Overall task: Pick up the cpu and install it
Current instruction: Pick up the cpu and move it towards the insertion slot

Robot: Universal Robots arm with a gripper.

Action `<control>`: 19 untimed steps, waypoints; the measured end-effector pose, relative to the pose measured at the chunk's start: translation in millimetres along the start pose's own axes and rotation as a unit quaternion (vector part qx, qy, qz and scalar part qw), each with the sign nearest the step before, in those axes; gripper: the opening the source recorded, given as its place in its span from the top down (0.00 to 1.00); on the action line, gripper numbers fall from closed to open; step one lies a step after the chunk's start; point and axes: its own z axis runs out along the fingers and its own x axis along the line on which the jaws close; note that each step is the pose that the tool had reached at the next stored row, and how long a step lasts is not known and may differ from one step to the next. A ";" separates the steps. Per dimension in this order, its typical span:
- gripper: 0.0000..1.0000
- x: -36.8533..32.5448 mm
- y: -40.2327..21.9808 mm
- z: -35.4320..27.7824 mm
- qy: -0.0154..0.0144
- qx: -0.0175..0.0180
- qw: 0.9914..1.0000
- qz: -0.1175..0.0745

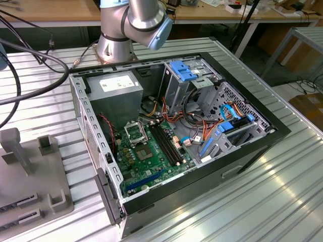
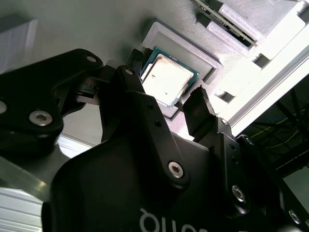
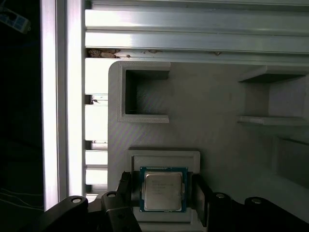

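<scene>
An open black computer case [image 1: 237,164] lies on its side on a ribbed aluminium table [image 1: 242,206]. Inside it are a green motherboard [image 1: 151,164] with long black memory slots [image 1: 164,141], a grey power supply [image 1: 113,93], a drive cage with blue latches [image 1: 182,69] and loose orange wires [image 1: 194,113]. A grey moulded fixture [image 1: 30,176] sits on the table at the exterior view's left, close beside the case. In the first wrist view, the fixture shows a square pocket [image 3: 145,99]. Black cables [image 1: 30,55] cross the table behind the fixture.
</scene>
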 end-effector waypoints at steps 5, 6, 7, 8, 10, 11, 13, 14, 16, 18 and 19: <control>0.38 0.0 0.0 0.1 0.000 0.000 1.000 0.000; 0.40 0.0 0.0 0.1 0.000 0.000 1.000 0.000; 0.40 0.0 0.0 0.1 0.000 0.000 1.000 0.000; 0.47 0.0 0.0 0.1 0.000 0.000 1.000 0.000; 0.47 0.0 0.0 0.1 0.000 0.000 1.000 0.000; 0.47 0.0 0.0 0.1 0.000 0.000 1.000 -0.001; 0.47 0.0 0.0 0.2 0.000 0.000 1.000 -0.006; 0.47 0.0 0.0 0.2 0.000 0.000 1.000 -0.008; 0.47 0.0 0.0 0.1 0.000 0.000 1.000 -0.008; 0.47 0.1 0.0 0.0 0.000 0.000 1.000 -0.009; 0.47 0.1 0.0 0.0 0.000 0.000 1.000 -0.009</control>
